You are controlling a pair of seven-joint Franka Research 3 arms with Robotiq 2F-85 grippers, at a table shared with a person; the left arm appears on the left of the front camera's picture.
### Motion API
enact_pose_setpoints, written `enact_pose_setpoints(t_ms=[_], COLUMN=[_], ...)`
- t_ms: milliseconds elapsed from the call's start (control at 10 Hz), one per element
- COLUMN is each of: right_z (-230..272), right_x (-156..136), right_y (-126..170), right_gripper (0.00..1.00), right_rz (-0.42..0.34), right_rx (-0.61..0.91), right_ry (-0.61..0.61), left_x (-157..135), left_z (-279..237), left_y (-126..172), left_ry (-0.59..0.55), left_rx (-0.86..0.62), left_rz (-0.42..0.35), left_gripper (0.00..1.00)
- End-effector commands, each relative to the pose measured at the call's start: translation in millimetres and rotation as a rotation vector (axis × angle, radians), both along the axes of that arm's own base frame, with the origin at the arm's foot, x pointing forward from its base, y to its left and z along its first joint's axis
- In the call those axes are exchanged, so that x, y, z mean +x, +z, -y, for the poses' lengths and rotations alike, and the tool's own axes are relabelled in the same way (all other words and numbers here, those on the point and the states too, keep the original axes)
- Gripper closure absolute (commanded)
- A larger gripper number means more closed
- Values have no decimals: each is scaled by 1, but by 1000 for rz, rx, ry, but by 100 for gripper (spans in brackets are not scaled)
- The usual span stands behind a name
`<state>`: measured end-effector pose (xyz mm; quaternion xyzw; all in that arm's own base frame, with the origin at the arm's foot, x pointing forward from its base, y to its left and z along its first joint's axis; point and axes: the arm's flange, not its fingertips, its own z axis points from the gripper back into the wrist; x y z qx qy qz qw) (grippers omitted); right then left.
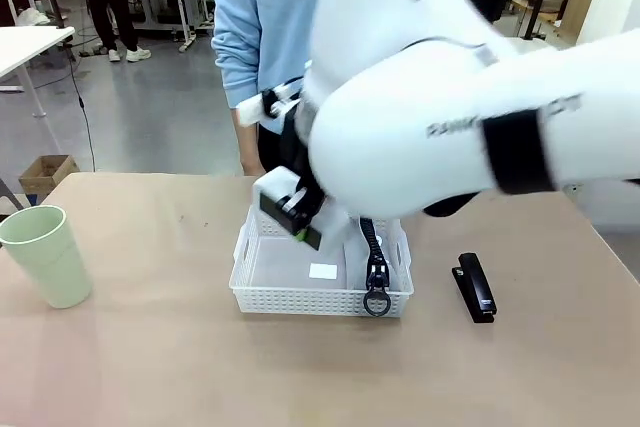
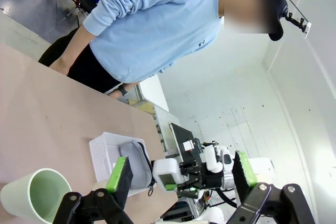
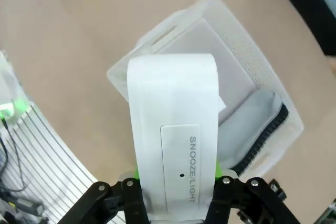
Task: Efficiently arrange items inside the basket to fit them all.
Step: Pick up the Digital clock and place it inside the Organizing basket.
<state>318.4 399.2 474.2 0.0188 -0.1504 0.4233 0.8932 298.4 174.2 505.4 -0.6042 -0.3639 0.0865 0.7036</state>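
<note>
the right claw (image 1: pixel 298 222) is seen closed on the small white box (image 1: pixel 277 187), which is held in the air above the near-left part of the basket (image 1: pixel 262 299), clear of its floor. in the right wrist view the box (image 3: pixel 173 129) is gripped on both sides by the green pads (image 3: pixel 217 169) of the right claw (image 3: pixel 177 174), and the print "snooze/light" can be read on its face. below it the basket (image 3: pixel 239 45) is seen on the counter (image 3: pixel 79 40), with the grey case (image 3: pixel 252 121) lying along 1 side of it.

in the front view the grey case (image 1: pixel 372 247) is leaned in the right end of the basket, its black zipper turned up and its ring pull (image 1: pixel 377 302) hung over the near rim. a small white slip (image 1: pixel 323 270) is seen flat on the basket floor beside the case. the black stapler (image 1: pixel 475 287) is laid on the counter (image 1: pixel 150 347) just right of the basket, apart from it. the pale green cup (image 1: pixel 40 255) is stood upright well to the left, near the counter's edge.

the left claw (image 2: pixel 182 169) is held wide open with nothing between its fingers (image 2: pixel 119 174), above the counter's left side; past it the cup (image 2: pixel 34 195), the basket (image 2: pixel 105 150) and the case (image 2: pixel 135 163) are seen. a person (image 1: pixel 262 27) in a light blue top is stood at the far side.
</note>
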Motion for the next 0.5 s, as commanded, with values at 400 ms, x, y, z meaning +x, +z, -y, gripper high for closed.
enact_pose_setpoints(t_ms=[400], right_z=[-2], right_x=[6], right_y=[-5], right_gripper=[49], right_rz=[15], right_rx=[-25], right_ry=[18], left_x=[1], left_z=[0], left_y=[1], left_ry=[0], left_rx=[-8], left_rz=[30], left_gripper=[0])
